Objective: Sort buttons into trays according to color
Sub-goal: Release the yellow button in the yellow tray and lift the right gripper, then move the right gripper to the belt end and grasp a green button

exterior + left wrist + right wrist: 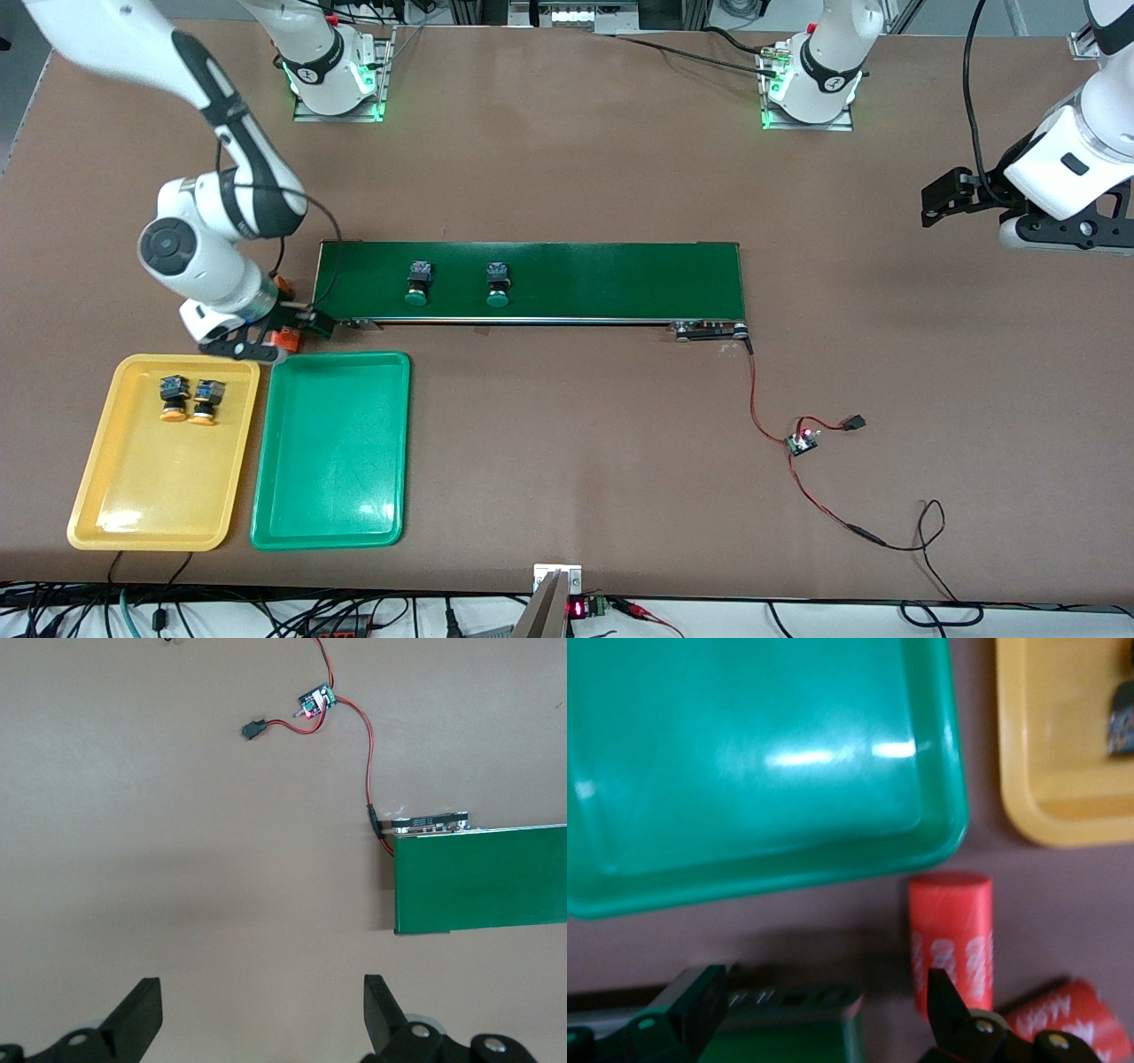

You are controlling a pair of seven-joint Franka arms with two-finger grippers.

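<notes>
Right gripper (266, 341), fingers spread and empty, hangs at twelve o'clock of both trays; the orange-capped buttons (189, 400) lie in the yellow tray (106, 496).

The left gripper (261, 1014) waits, fingers spread, over bare table.

two orange-capped buttons (188, 400), two green-capped buttons (458, 283), one yellow tray (115, 496), one green tray (332, 496), two orange cylinders (951, 939), one conveyor belt (620, 279).
</notes>
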